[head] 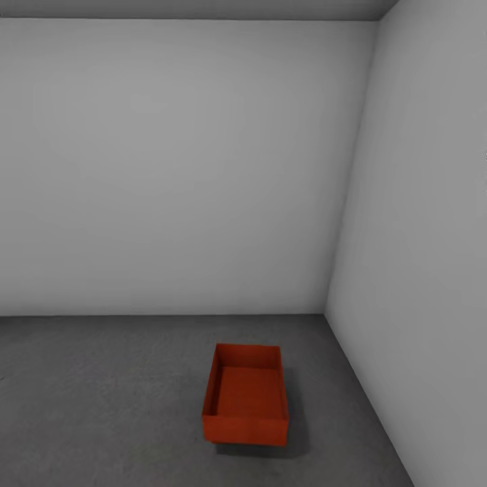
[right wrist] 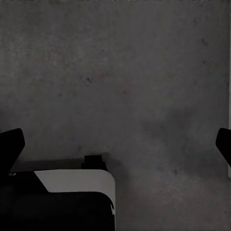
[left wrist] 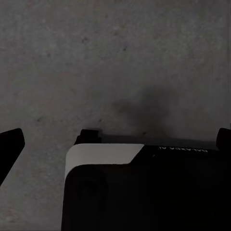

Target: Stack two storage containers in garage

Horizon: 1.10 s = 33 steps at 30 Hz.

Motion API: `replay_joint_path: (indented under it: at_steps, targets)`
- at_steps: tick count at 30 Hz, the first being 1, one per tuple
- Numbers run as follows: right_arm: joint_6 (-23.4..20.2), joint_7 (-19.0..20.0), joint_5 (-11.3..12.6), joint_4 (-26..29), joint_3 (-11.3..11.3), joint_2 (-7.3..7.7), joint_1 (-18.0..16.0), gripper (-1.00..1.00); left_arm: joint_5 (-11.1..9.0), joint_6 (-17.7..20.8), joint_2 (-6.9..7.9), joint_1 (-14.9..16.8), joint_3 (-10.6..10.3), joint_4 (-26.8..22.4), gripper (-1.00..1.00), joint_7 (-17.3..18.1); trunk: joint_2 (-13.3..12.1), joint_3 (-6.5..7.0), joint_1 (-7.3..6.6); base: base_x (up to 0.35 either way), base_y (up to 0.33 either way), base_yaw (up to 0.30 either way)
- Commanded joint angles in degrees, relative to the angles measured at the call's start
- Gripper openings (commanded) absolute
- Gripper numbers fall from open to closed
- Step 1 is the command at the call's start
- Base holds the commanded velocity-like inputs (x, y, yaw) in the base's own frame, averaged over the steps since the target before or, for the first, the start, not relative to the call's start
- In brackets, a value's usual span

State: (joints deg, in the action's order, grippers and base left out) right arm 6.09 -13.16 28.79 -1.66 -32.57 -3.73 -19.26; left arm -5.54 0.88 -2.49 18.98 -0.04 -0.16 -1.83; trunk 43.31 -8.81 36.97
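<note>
While both claws [left wrist: 115, 137] [right wrist: 118, 144] hang wide apart, one storage container [head: 246, 394] sits on the floor [head: 101, 399].

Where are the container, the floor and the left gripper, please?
container [head: 247, 399]: head view, on its inner bottom.
floor [head: 101, 399]: head view, on bare concrete left of the container.
left gripper [left wrist: 115, 137]: left wrist view, midway between its two fingertips.

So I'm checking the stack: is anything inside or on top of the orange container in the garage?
Nothing on top of the storage container, and its visible bottom is bare. It sits alone on the concrete floor. The near wall hides a strip of the inside.
</note>
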Motion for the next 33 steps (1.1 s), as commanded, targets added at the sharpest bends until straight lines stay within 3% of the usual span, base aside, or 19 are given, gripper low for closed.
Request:
replay_joint_path:
  at_steps: [1,9,17,33]
  targets:
    - [0.3,0.0,0.6,-0.2,-0.5,-0.05,-0.1,1.00,-0.6,0.1,-0.06,-0.1,-0.1,0.0,1.00,-0.1,0.1,0.01,0.01,0.000,0.000,0.000]
    - [0.3,0.0,0.5,-0.2,-0.5,-0.13,-0.1,1.00,-0.5,0.1,-0.54,-0.6,-0.1,0.0,1.00,-0.1,0.1,0.66,0.01,0.000,0.000,0.000]
    - [0.3,0.0,0.6,-0.1,-0.5,0.15,-0.1,1.00,-0.8,-2.2,-0.04,-0.6,0.0,-0.1,1.00,-0.1,0.1,0.74,0.01,0.000,0.000,0.000]
    - [0.0,-0.2,0.3,-0.1,-0.5,0.63,-0.1,1.00,-0.5,-2.6,0.97,-0.6,-0.1,-0.3,1.00,-0.2,0.1,0.74,0.01,0.000,0.000,0.000]
